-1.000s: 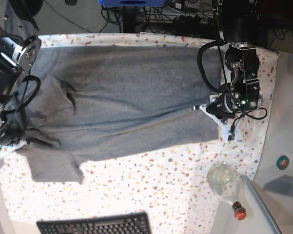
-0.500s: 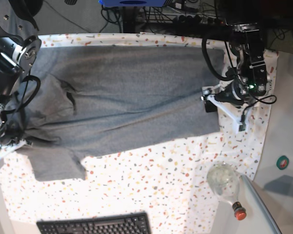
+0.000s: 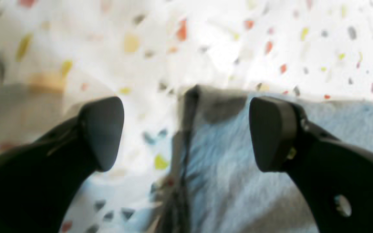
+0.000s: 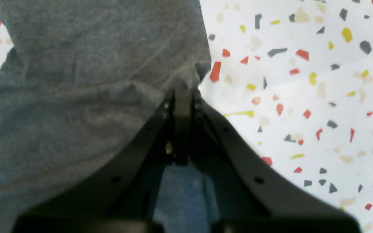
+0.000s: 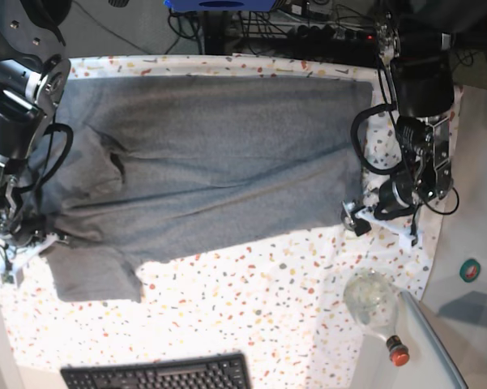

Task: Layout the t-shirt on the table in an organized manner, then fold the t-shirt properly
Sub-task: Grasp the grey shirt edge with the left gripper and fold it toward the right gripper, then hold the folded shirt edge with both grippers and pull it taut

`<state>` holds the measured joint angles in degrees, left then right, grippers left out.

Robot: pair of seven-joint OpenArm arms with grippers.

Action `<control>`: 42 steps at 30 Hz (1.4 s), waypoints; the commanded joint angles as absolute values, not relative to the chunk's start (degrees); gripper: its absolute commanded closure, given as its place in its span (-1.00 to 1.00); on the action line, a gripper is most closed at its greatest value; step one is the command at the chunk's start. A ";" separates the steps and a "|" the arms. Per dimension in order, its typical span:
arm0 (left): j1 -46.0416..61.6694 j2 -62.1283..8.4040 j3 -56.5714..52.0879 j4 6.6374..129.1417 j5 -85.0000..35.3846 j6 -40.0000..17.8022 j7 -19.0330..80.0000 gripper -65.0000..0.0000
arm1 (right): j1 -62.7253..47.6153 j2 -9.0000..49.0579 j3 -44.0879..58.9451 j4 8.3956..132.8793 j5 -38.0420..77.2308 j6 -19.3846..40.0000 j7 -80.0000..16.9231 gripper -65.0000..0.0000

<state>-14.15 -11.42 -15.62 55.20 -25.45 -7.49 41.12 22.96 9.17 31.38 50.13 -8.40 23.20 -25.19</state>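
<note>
Left wrist view puts the left hand [image 3: 186,132] over the hem corner of the t-shirt [image 3: 270,194], its two black fingers [image 3: 104,129] spread wide with nothing between them: one finger stands over bare speckled cloth, the other over grey knit, and the shirt's edge runs up the gap. From that hand the garment lies entirely to one side. In the base view the left hand [image 5: 381,219] sits just off the lower hem corner, and the t-shirt [image 5: 219,162] stretches away from it across the table [image 5: 251,308] toward the far arm, long axis running from hand to hand.

At the other end, the right wrist view shows the right hand [image 4: 182,94] pinched narrow on a fold of grey fabric at the shirt's edge, beside open tabletop. In the base view that hand [image 5: 20,235] sits by the crumpled sleeve and shoulder, which are bunched, while the body lies fairly flat.

My judgement: the layout is unfinished, and the sleeve end needs smoothing. The right hand is the nearer one for that; the left is nearer the hem.
</note>
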 commanded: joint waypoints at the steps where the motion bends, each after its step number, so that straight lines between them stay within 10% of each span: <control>1: -14.90 -11.65 -15.43 55.43 -26.15 -7.87 40.66 -0.80 | 24.57 10.24 31.34 51.03 -7.96 23.16 -23.78 1.00; 8: -14.99 -10.33 -14.99 54.81 -26.15 -7.87 40.66 -0.72 | 24.57 10.24 31.52 51.03 -7.87 23.08 -23.69 1.00; 19: -18.33 -10.15 -14.99 47.60 -25.98 -7.87 36.79 1.00 | 24.57 10.24 31.52 50.86 -7.78 22.99 -23.52 1.00; 42: -25.89 -10.24 -14.99 54.46 -26.33 -7.87 38.20 1.00 | 33.27 21.85 24.84 21.58 -7.96 23.08 16.75 1.00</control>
